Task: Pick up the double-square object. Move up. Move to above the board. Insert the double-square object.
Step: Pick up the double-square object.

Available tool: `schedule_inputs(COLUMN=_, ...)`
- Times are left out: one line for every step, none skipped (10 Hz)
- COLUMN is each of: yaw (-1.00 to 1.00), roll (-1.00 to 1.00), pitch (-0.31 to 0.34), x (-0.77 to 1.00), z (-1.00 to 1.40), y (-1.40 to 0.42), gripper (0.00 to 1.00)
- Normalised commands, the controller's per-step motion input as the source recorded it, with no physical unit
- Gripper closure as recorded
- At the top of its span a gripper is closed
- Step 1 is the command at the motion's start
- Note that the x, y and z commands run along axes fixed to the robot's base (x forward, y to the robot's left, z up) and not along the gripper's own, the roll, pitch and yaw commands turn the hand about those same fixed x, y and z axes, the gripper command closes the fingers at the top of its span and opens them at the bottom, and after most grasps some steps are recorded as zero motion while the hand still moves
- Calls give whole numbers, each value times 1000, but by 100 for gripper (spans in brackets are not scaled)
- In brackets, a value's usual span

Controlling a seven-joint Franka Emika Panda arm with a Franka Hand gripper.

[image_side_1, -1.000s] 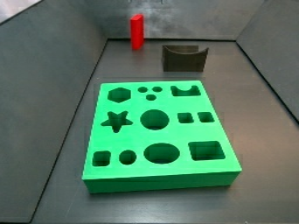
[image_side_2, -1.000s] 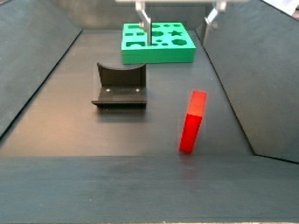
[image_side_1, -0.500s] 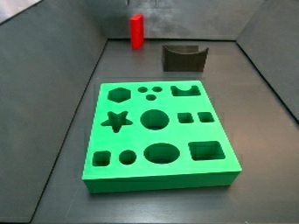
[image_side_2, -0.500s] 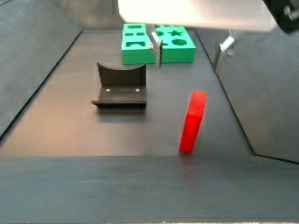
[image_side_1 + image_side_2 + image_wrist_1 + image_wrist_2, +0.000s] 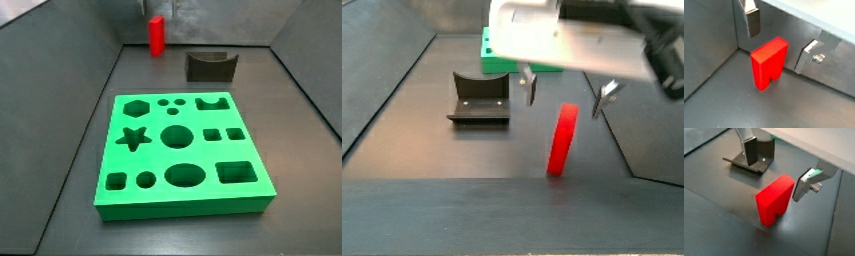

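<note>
The double-square object is a tall red piece standing upright on the dark floor near the wall in both side views (image 5: pixel 156 35) (image 5: pixel 563 140). My gripper (image 5: pixel 568 92) is open right over it, one finger on each side of its top, not touching. Both wrist views show the red piece (image 5: pixel 769 62) (image 5: pixel 774 200) below and between the fingers (image 5: pixel 751 22) (image 5: pixel 806 184) of the gripper (image 5: pixel 781 40) (image 5: pixel 779 170). The green board (image 5: pixel 181 150) lies flat with its shaped holes empty; in a side view the arm hides most of it (image 5: pixel 496 58).
The dark fixture (image 5: pixel 210 65) (image 5: pixel 480 97) stands on the floor between the red piece and the board, and also shows in a wrist view (image 5: pixel 764 150). Grey walls close in the floor, one right behind the red piece (image 5: pixel 804 25).
The gripper has moved toward the red piece and come down; its open fingers now flank the piece's top. The red piece and the board have not moved.
</note>
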Motion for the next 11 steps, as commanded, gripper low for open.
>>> schedule_inputs(yaw=-114, roll=180, pitch=-139, x=114, z=-757, y=0, gripper=0)
schedule_inputs(yaw=-120, roll=154, pitch=-154, x=69, z=-714, y=0, gripper=0)
schedule_inputs(yaw=-109, roll=0, pitch=-59, x=0, z=-151, y=83, gripper=0)
schedule_inputs(yaw=0, roll=0, pitch=-16, x=-3, z=0, y=0, gripper=0)
schedule_inputs(yaw=0, roll=11, pitch=0, x=0, z=0, y=0, gripper=0)
schedule_inputs(yaw=0, roll=0, pitch=0, x=0, z=0, y=0, gripper=0)
schedule_inputs(yaw=0, roll=0, pitch=0, x=0, z=0, y=0, gripper=100)
schedule_inputs(yaw=0, roll=0, pitch=0, x=0, z=0, y=0, gripper=100)
schedule_inputs(yaw=0, roll=0, pitch=0, x=0, z=0, y=0, gripper=100)
schedule_inputs(yaw=0, roll=0, pitch=0, x=0, z=0, y=0, gripper=100)
schedule_inputs(yaw=0, roll=0, pitch=0, x=0, z=0, y=0, gripper=100)
